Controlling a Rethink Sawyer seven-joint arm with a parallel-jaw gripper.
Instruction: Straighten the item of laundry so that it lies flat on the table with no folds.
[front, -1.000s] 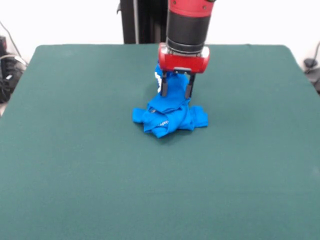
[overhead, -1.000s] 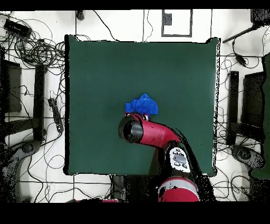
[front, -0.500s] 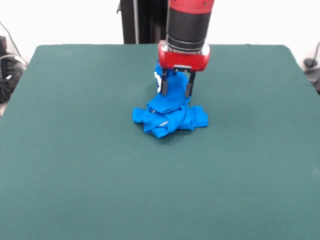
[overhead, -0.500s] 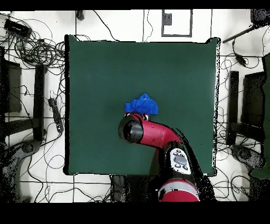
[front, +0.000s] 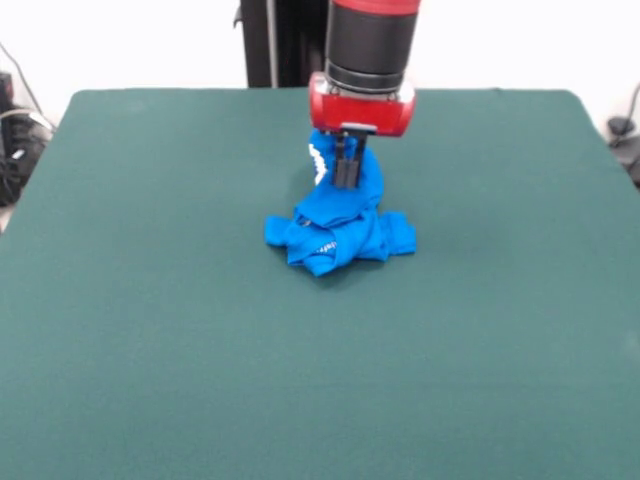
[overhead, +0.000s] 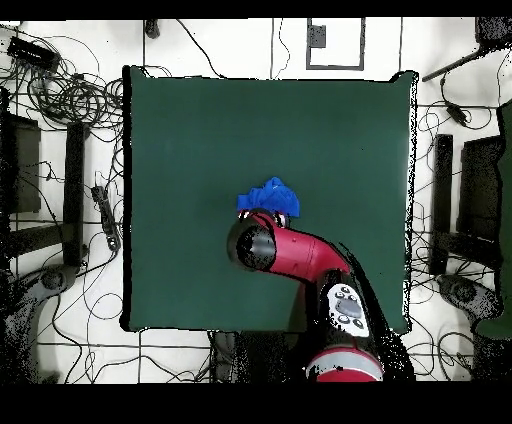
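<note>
The bright blue T-shirt (front: 340, 225) lies crumpled in a heap near the middle of the dark green table (front: 150, 330), with a bit of white print showing at its upper left. My gripper (front: 346, 180) hangs straight down over the heap's far part. Its fingers are closed together on a raised fold of the shirt. In the overhead view the arm (overhead: 295, 255) covers the gripper, and the shirt (overhead: 268, 198) shows just beyond the arm's end.
The table is far bigger than the shirt, with green felt all around the heap. Cables and stands lie on the floor around the table (overhead: 60, 90). The robot's black pedestal (front: 280, 45) stands behind the far edge.
The fingers were spread open around the shirt's raised part. They have now closed together on the fabric, and the gripper has risen slightly.
</note>
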